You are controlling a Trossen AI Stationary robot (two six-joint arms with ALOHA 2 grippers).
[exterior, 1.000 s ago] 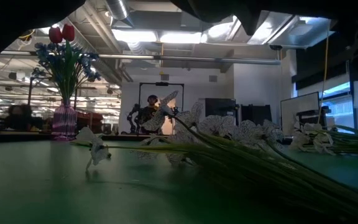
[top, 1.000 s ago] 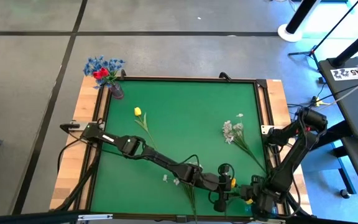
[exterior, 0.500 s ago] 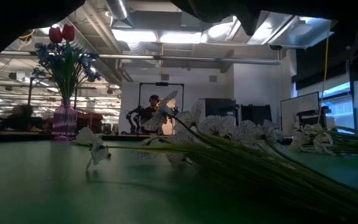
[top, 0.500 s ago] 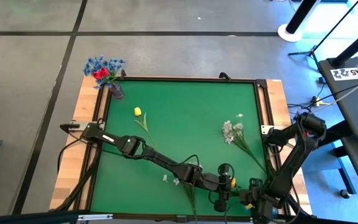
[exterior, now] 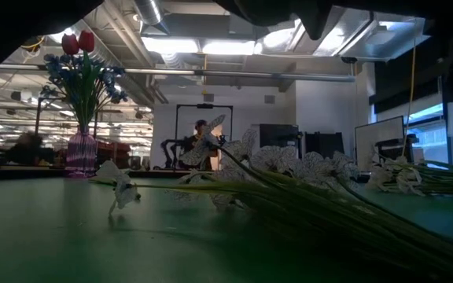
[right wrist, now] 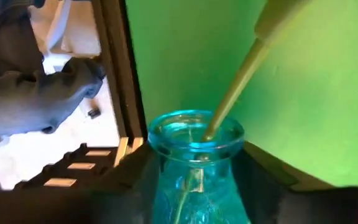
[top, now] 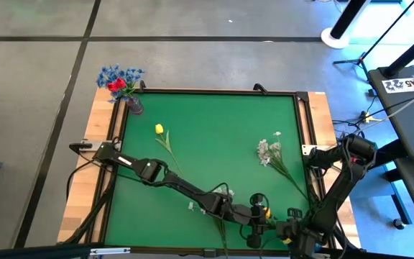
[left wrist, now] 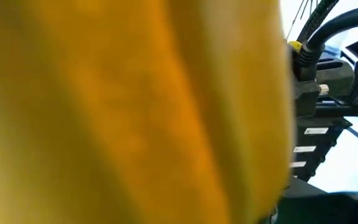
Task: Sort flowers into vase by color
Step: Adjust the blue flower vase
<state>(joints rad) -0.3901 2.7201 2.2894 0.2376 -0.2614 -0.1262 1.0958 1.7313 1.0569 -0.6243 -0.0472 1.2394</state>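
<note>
A teal glass vase (right wrist: 194, 165) stands between the fingers of my right gripper (right wrist: 194, 193), near the table's front edge at the right (top: 284, 234). A green stalk (right wrist: 232, 93) slants up out of the vase's mouth. Its yellow tulip bud (top: 267, 212) sits right at my left gripper (top: 259, 217) and fills the left wrist view (left wrist: 135, 112), hiding that gripper. A second yellow tulip (top: 159, 129) and white sprays (top: 268, 151) lie flat on the green mat. At the far left corner, a purple vase (top: 134, 106) holds red and blue flowers (top: 121, 78). My right gripper has the teal vase's neck (right wrist: 160, 168) pinched between its two fingers, just under the rim. The fingers come from above, pointing steeply down. The vase stays upright with the stalk in its mouth. Its foot is hidden below the gripper.
The mat's raised dark wooden frame (right wrist: 114, 68) runs close beside the teal vase. A white spray with a long stalk (top: 218, 216) lies under my left arm. In the low view, white sprays (exterior: 289, 169) lie across the near mat, and a person stands far behind the table.
My right gripper has sunk a little and shifted slightly toward the table's left, closer to my left gripper. The flowers on the mat lie as before.
</note>
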